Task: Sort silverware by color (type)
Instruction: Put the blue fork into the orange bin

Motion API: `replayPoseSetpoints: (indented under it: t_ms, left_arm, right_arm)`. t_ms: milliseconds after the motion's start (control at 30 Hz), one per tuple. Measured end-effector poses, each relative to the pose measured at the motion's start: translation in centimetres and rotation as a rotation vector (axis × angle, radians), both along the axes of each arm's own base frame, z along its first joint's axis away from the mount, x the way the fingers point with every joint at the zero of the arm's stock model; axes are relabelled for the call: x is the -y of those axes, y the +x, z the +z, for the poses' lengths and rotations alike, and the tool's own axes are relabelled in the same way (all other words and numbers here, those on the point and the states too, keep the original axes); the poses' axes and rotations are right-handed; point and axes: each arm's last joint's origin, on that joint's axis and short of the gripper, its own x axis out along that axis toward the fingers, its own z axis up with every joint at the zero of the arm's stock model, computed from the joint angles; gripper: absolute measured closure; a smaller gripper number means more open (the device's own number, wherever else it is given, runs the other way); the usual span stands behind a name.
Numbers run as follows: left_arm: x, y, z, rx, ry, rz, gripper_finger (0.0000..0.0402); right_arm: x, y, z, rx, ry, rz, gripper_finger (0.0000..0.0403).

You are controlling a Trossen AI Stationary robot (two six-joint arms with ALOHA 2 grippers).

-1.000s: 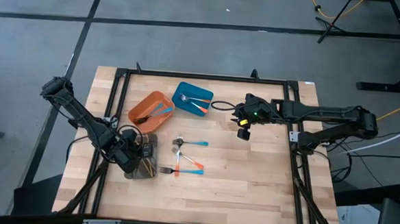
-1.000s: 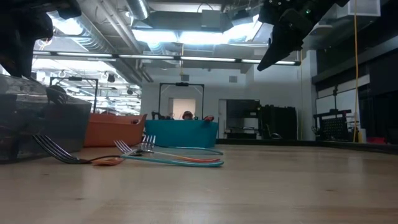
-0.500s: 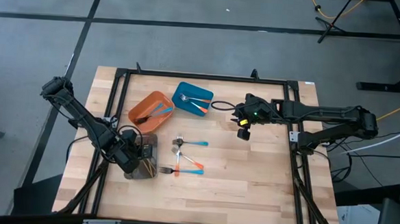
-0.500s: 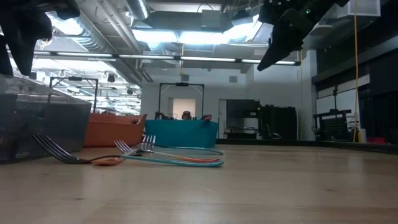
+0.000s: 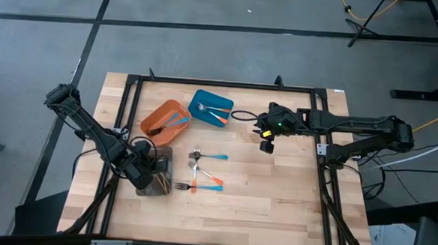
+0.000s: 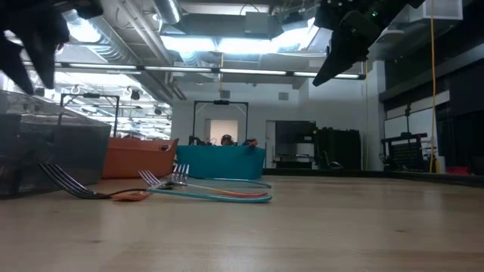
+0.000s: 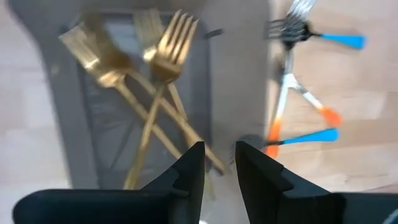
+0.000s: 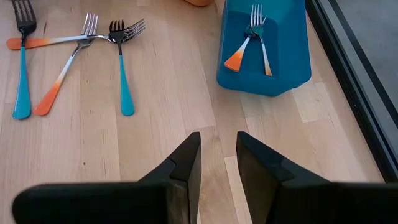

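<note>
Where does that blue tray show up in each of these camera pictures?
High view: the blue tray sits toward the table's far edge, just right of the orange tray.
Low view: teal box at centre, behind the forks.
Left wrist view: not in it.
Right wrist view: upper right, holding cutlery.
Shared landmark: the neighbouring orange tray.

my two arms are dark, jointed tubes with black cables trailing off. my right arm [image 5: 339, 129] shows a small green light near the wrist. my fingers [image 8: 186, 168] are matte black, angular wedges.
</note>
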Motion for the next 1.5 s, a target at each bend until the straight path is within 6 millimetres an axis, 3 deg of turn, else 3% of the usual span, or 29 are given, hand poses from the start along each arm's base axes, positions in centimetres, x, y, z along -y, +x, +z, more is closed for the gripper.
replayPoseSetpoints:
  t_ms: [400,600,933,1167,1500]
  left_arm:
    - [0.6,1.5,0.8,0.205,0.1,-0.123,0.0317]
    - [0.9,2.1,1.2,0.272,0.19,-0.249,0.0317]
    - [0.6,3.4,2.0,0.338,0.429,-0.464,0.0317]
    - [-1.1,4.4,2.1,0.266,0.581,-0.577,0.0317]
    - [-3.6,5.6,2.2,0.15,0.774,-0.73,0.0317]
  right_arm:
    - [0.0,0.0,0.0,0.003,0.004,-0.002,0.0311]
    - [-0.3,0.2,0.2,0.037,0.084,0.075,0.0311]
    - [-0.5,3.3,0.4,0.241,0.172,0.218,0.0311]
    - [-0.3,6.7,-2.3,0.276,0.18,0.24,0.0311]
    - [-0.2,10.5,-8.5,0.21,0.252,0.297,0.0311]
